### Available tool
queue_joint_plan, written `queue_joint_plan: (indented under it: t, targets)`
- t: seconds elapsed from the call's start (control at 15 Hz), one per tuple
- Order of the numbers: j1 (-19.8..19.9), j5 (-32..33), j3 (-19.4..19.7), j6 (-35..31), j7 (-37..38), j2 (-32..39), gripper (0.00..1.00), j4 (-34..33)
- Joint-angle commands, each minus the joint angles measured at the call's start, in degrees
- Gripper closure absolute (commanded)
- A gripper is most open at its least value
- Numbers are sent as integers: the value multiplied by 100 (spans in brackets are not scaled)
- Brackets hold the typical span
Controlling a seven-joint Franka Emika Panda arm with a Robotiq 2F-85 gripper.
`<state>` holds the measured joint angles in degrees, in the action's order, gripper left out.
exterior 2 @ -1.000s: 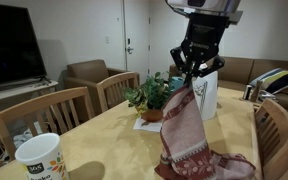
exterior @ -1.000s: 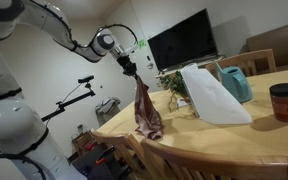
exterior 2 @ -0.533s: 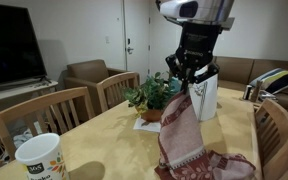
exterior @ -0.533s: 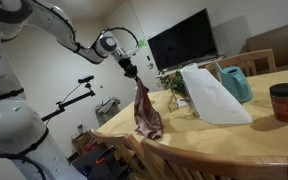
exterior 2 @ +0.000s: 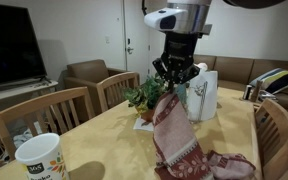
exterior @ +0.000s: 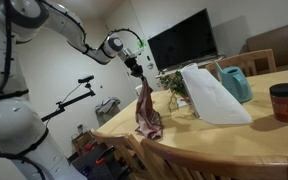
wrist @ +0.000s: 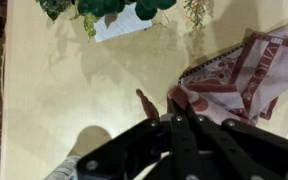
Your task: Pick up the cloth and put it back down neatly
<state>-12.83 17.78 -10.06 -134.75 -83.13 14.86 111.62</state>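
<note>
End effector (exterior 2: 173,87) pointing down | pinching cloth (exterior 2: 174,138) | above table (exterior 2: 94,140)

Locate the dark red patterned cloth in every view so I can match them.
Exterior view: dark red patterned cloth hangs left of centre.
Exterior view: cloth centre-right, dangling from the claw.
Wrist view: cloth at the right edge.
Shared landmark: green potted plant, in all three.
</note>
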Motion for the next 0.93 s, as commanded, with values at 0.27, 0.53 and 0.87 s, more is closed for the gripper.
queue_joint_plan:
  t: [0.27, 0.53, 0.87]
  targets:
    - [136, 657, 26, -953, -121, 775, 99, -852]
    - [156, 503, -16, -1122, -113, 838, 99, -783]
    - [163, 481, -27, -1134, -130, 909, 97, -796]
